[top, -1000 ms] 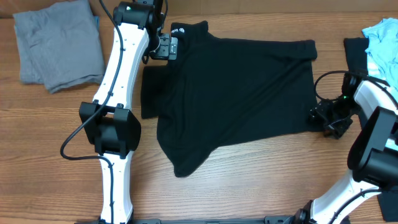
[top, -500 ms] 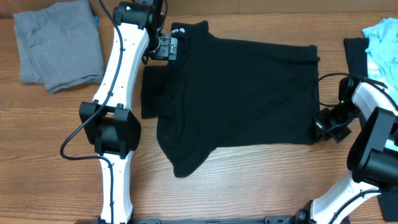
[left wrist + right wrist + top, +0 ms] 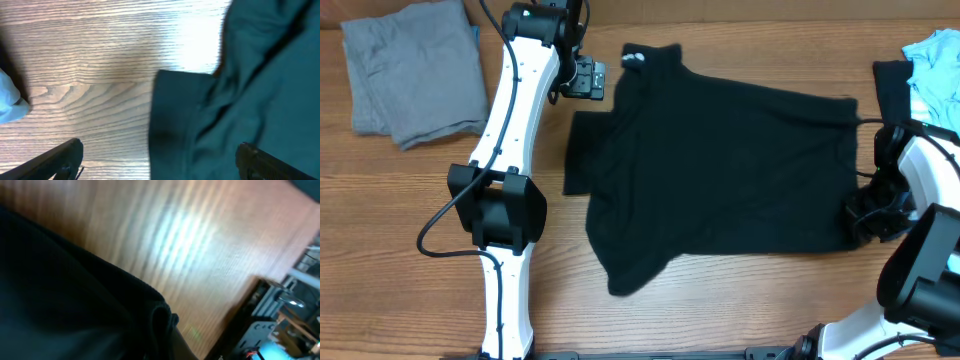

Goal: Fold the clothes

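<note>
The black T-shirt (image 3: 720,170) is lying spread across the middle of the wooden worktop (image 3: 720,310), collar toward the left, its white neck logo (image 3: 633,58) showing only as a small smear. The right fingers (image 3: 861,214) are pinching together on the shirt's near right hem corner. From above they are merging with the dark cloth, and the right wrist view is giving only a blurred bunch of black fabric (no finger clearly showing). The left fingers (image 3: 60,156) are standing wide apart just beside the collar, holding nothing, their tips cut off at the frame's bottom corners, with a sleeve edge lying on the wood ahead of them. A folded grey garment (image 3: 415,70) is sitting at far left, and a light blue garment (image 3: 935,70) is running off the right edge.
</note>
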Action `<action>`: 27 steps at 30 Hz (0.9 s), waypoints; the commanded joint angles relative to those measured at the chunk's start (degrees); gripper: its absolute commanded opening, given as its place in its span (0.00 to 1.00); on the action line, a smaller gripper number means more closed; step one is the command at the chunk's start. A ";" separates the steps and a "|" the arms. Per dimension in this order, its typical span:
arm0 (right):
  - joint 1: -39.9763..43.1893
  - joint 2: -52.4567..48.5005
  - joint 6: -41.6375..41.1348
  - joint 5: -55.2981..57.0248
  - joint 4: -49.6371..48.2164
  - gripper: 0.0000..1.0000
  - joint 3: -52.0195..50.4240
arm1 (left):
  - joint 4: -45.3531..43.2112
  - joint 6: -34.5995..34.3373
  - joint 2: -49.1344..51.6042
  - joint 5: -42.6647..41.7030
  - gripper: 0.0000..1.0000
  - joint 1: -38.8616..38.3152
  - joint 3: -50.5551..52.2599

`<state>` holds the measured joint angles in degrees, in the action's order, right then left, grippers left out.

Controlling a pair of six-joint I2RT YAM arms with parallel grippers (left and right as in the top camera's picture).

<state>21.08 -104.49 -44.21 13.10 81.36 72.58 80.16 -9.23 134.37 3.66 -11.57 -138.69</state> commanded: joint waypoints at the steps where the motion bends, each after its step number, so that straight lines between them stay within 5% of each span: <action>1: 0.20 1.51 -5.44 4.74 1.05 0.13 -0.50 | 0.42 -0.20 -1.07 -0.72 1.00 0.00 -0.92; 3: 0.20 1.51 -5.33 4.66 0.83 0.30 -0.98 | 0.72 -0.13 -1.07 -1.44 1.00 -0.02 -0.92; 4: 0.20 1.51 -5.33 4.37 0.48 0.87 -1.33 | 1.01 0.02 -1.07 -2.51 1.00 -0.02 -0.92; 5: 0.20 1.51 -5.33 4.20 0.28 1.00 -1.60 | 1.29 0.04 -1.07 -3.85 1.00 -0.02 -0.92; 13: 0.20 1.51 -4.83 3.87 -1.62 1.00 -1.84 | 8.17 1.53 -1.07 -10.67 1.00 -0.02 -0.92; 27: 0.20 1.51 9.01 -10.23 -12.81 1.00 -1.68 | 16.68 -1.70 -7.87 -10.10 1.00 -0.15 -0.90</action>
<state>21.06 -104.42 -37.87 5.50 68.95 71.07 95.64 -9.96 132.84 -5.85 -11.57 -138.69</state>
